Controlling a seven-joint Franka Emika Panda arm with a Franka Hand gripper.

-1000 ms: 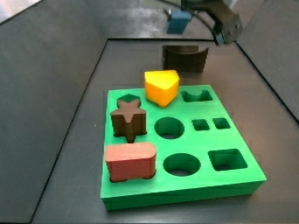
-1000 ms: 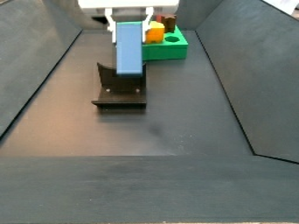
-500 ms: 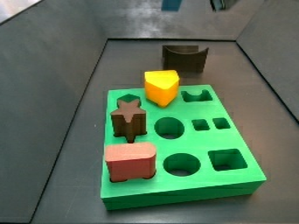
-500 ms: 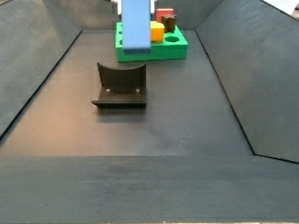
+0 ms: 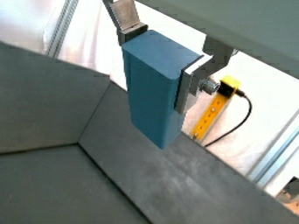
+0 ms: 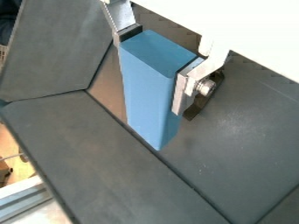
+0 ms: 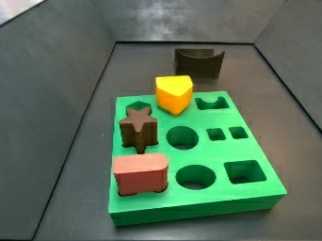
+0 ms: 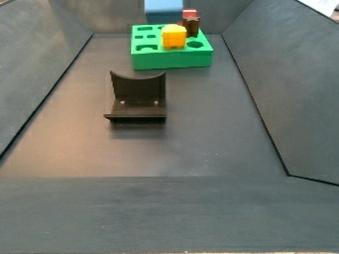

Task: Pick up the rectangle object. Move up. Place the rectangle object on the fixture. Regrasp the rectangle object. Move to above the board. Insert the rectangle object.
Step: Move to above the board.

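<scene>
Gripper (image 5: 163, 57) fingers (image 5: 121, 19) clamp the rectangle object (image 5: 158, 92) on its two sides in both wrist views — we see it hanging above the dark floor. In a side view only its lower end (image 8: 162, 8) shows, over the board (image 8: 169, 52); the fixture (image 8: 135, 97) stands bare.

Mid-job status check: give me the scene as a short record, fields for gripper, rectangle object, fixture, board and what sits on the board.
gripper: shut on the rectangle object, raised out of both side views
rectangle object: blue-grey block, clamped between the silver fingers, hanging below them; its lower end shows at the top of a side view
fixture: empty, on the floor, apart from the board
board: green slab on the floor
on the board: yellow block, dark star piece, reddish-brown block
open holes: several, round and square
</scene>
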